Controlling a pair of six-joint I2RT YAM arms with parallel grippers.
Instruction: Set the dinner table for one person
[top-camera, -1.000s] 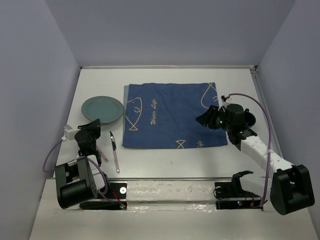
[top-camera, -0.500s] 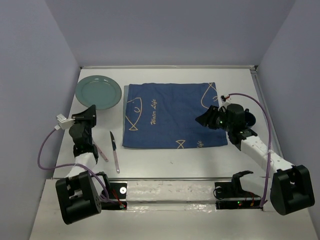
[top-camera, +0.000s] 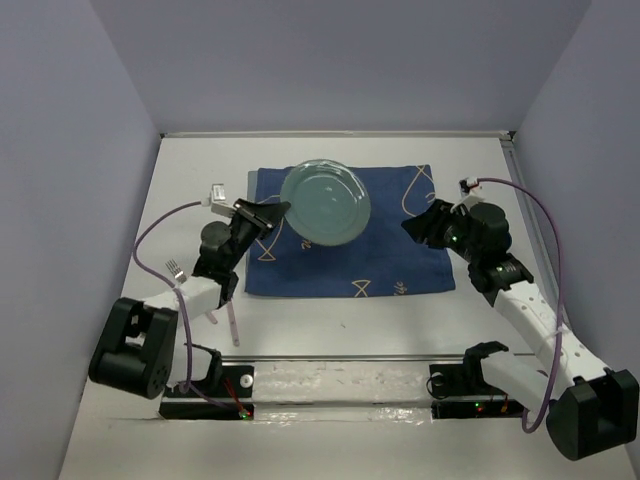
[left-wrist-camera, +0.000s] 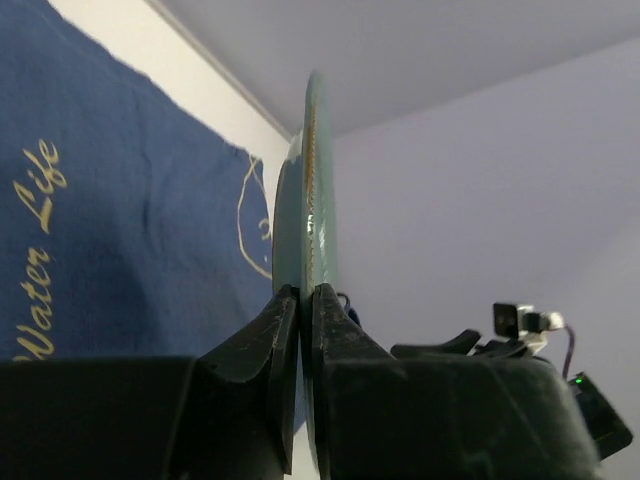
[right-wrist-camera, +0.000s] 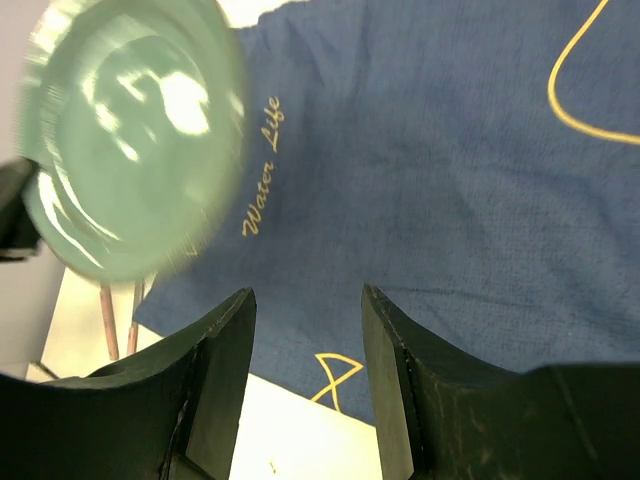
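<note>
White surface (top-camera: 340, 325) fills the floor of the booth under both arms, walled on three sides; two pink-handled utensils (top-camera: 232, 325) lie on its near left part, beside the left arm; just beyond them a dark blue fish-print cloth (top-camera: 390, 255) lies flat mid-surface; left gripper (top-camera: 272, 212) over the cloth's left edge, jaws pinched tight on the rim of a teal plate (top-camera: 325, 203); plate held in the air above the cloth's far middle, seen edge-on from the left wrist; right gripper (top-camera: 420, 225) over the cloth's right edge, fingers about half open, nothing between them, well apart from the plate.
</note>
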